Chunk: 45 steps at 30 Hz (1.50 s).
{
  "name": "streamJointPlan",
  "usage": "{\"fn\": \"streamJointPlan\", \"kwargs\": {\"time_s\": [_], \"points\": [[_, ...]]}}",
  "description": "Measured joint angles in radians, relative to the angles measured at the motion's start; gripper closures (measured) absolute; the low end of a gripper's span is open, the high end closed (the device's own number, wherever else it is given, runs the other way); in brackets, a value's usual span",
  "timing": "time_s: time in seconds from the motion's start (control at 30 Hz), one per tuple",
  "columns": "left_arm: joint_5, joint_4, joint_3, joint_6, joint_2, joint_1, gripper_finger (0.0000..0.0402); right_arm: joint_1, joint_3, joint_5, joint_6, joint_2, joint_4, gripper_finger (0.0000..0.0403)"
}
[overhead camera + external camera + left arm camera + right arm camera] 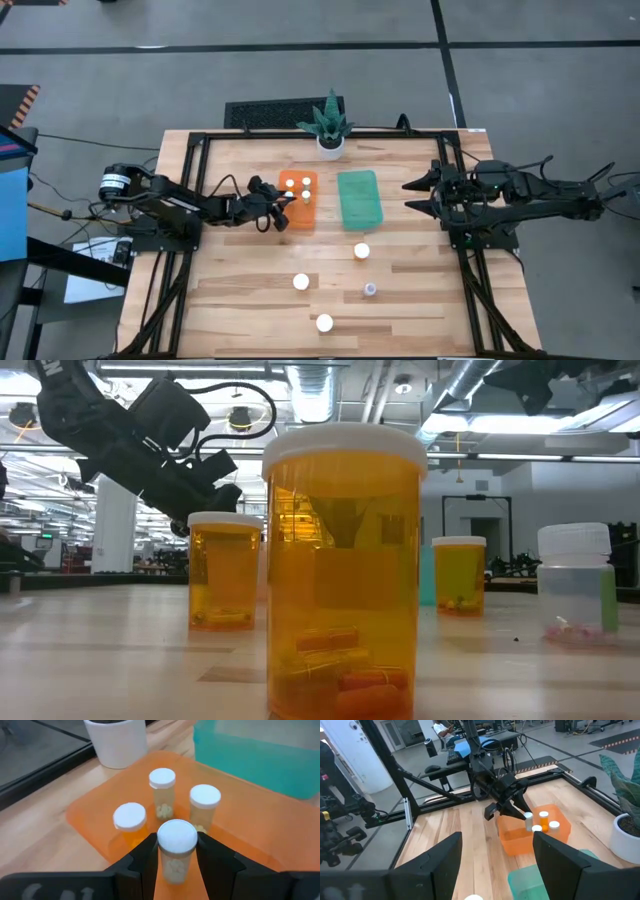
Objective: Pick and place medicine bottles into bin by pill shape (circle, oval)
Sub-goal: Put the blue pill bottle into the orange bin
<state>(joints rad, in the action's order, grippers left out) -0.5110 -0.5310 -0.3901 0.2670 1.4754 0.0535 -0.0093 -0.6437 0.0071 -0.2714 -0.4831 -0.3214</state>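
Four medicine bottles [162, 792] are at the orange bin [298, 200], which sits beside the green bin [360, 197] toward the worktop's far edge. The left gripper [175, 851], arm stretched low from the left edge, clamps one white-capped bottle [176, 847] between its fingers over the bin's near end. Four more bottles [301, 282] stand nearer the front edge. The right gripper [410, 194] hovers spread at the right edge.
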Motion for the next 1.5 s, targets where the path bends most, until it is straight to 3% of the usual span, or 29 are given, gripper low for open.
{"fn": "streamJointPlan", "kwargs": {"time_s": [1.5], "points": [[0.067, 0.051, -0.028, -0.020, 0.000, 0.011, 0.0287, 0.000, 0.000, 0.000, 0.000, 0.000, 0.000, 0.0148]]}}
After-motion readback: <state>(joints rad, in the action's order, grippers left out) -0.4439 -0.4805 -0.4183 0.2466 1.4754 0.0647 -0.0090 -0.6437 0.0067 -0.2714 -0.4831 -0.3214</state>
